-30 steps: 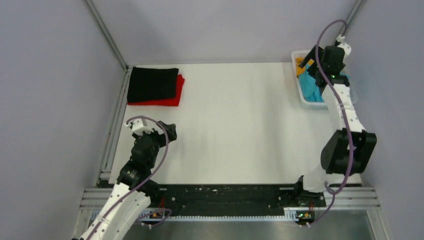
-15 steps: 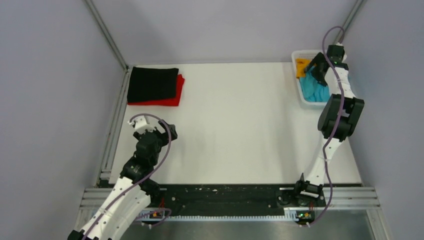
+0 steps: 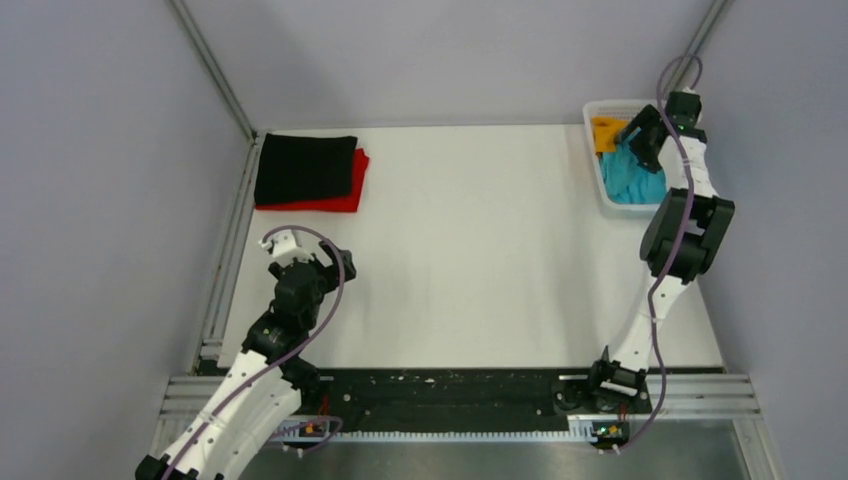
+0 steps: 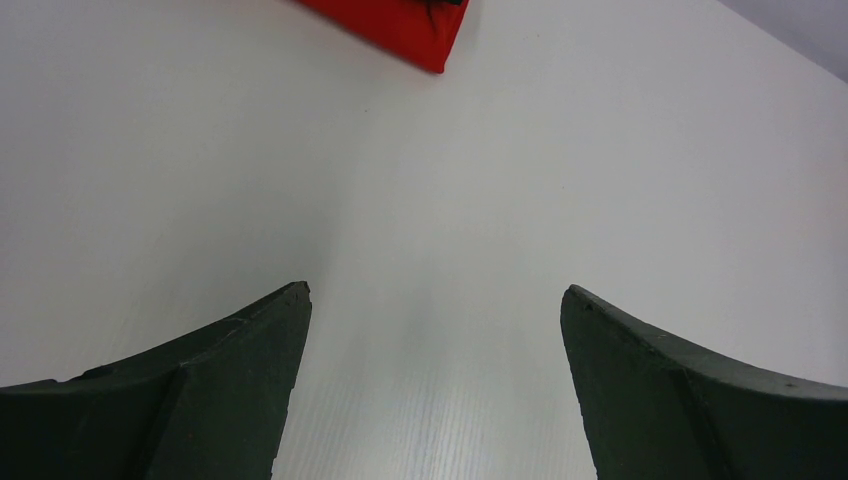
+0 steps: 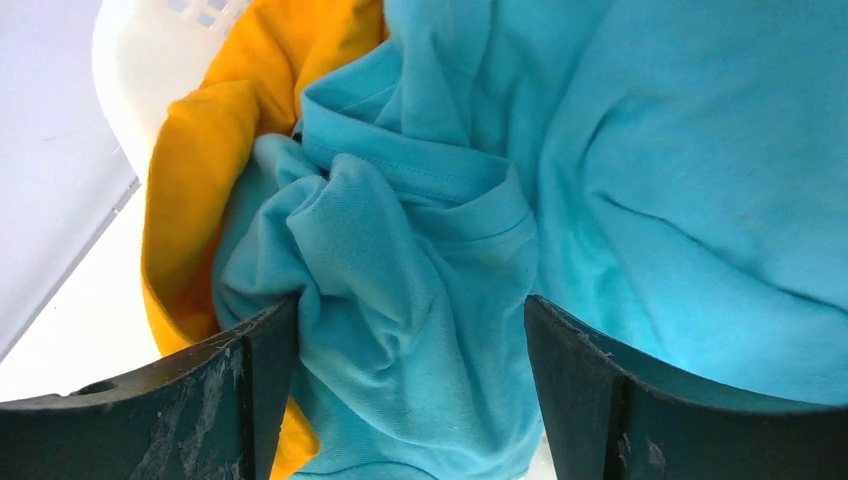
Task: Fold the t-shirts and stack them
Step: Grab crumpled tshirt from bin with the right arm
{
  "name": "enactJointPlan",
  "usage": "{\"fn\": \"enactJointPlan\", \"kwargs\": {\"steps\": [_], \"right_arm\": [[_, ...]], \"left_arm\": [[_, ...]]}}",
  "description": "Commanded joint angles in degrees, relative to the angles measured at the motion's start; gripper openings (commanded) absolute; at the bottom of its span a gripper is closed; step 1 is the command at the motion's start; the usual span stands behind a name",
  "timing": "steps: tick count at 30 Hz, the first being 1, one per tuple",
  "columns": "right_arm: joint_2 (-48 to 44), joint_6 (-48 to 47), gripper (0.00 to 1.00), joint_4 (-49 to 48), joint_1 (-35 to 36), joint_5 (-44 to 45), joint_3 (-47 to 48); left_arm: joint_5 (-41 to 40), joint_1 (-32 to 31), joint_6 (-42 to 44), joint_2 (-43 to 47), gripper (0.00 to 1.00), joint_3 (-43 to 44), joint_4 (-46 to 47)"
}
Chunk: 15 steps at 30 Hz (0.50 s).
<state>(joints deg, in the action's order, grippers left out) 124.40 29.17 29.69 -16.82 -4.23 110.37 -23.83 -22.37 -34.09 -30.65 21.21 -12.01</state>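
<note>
The turquoise t-shirt point(image 3: 632, 180) lies crumpled in the white basket point(image 3: 597, 175) at the back right, beside the orange-yellow t-shirt point(image 3: 604, 131). My right gripper point(image 3: 640, 140) is open and pushed down into the basket. In the right wrist view its fingers point(image 5: 230, 390) straddle a bunched fold of the turquoise t-shirt point(image 5: 420, 280), with the orange-yellow t-shirt point(image 5: 190, 200) at the left. The black t-shirt point(image 3: 304, 165) lies folded on the folded red t-shirt point(image 3: 340, 198) at the back left. My left gripper point(image 3: 335, 262) is open and empty above bare table; the red t-shirt's corner point(image 4: 400, 25) shows ahead.
The basket's white mesh wall point(image 5: 150, 60) stands close to my right gripper's left finger. A metal rail point(image 3: 225, 260) runs along the table's left edge beside my left arm. Grey walls close in the table on three sides.
My right arm has reached further back and lowered its gripper into the basket onto the turquoise t-shirt. My left arm has shifted only slightly.
</note>
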Motion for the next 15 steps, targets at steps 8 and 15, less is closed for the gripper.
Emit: {"fn": "enactJointPlan", "kwargs": {"steps": [8, 15], "right_arm": [[-5.18, -2.49, 0.79, -6.97, -5.87, -20.35, -5.0], [-8.47, -2.44, 0.76, -11.72, -6.71, -24.06, -10.91]], "left_arm": [[1.35, 0.15, 1.08, -0.18, 0.99, 1.9, 3.18], [1.73, 0.09, 1.13, -0.09, 0.99, 1.73, 3.52]]}}
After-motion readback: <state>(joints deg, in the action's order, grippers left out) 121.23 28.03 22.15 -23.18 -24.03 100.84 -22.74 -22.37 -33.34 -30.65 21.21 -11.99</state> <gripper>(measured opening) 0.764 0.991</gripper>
